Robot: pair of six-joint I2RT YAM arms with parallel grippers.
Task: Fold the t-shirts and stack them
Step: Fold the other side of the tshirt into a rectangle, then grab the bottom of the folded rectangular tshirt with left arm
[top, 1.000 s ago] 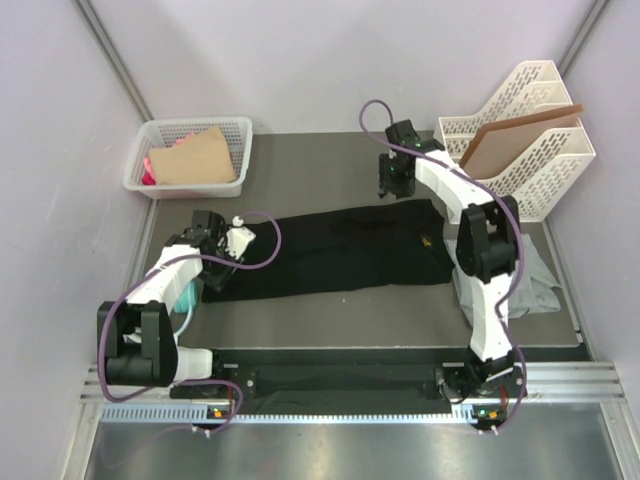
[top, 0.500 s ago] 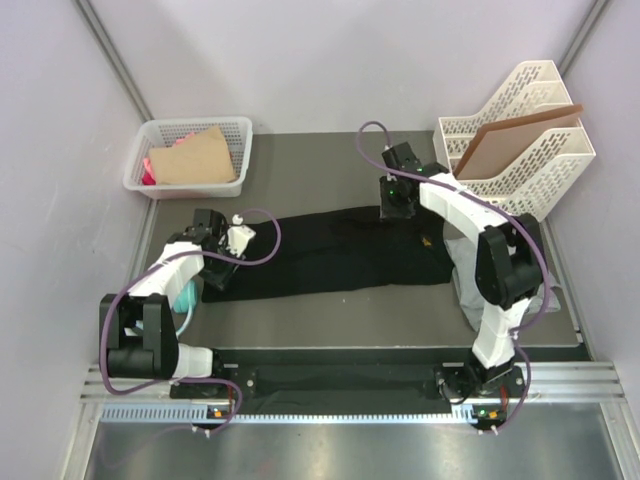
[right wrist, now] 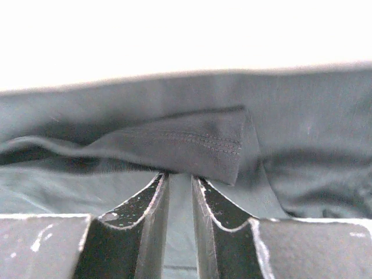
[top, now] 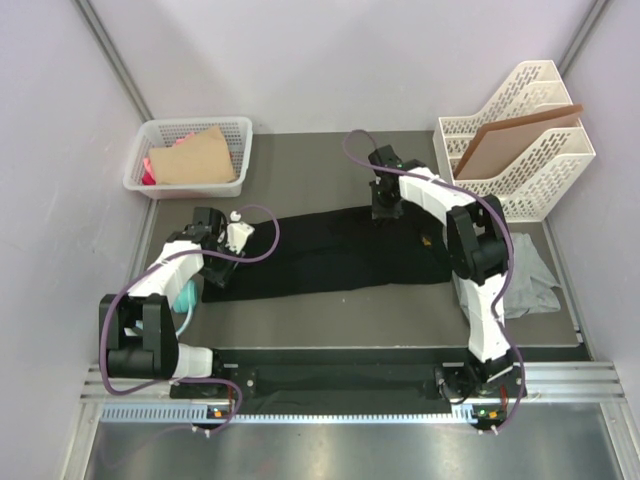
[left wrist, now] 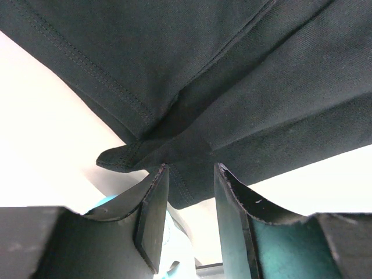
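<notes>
The left arm (top: 165,275) reaches from its base to the left end of the large black cloth t-shirt (top: 330,252), elbow low and wrist bent down over the cloth. The left gripper (left wrist: 189,174) has its two dark fingers partly closed, with a corner of the shirt lying just beyond their tips. The right arm (top: 470,250) rises at the shirt's right end and stretches its white forearm along the far edge. The right gripper (right wrist: 180,177) points down at that far edge, fingers nearly together, a hemmed flap at their tips; whether they pinch it cannot be told
</notes>
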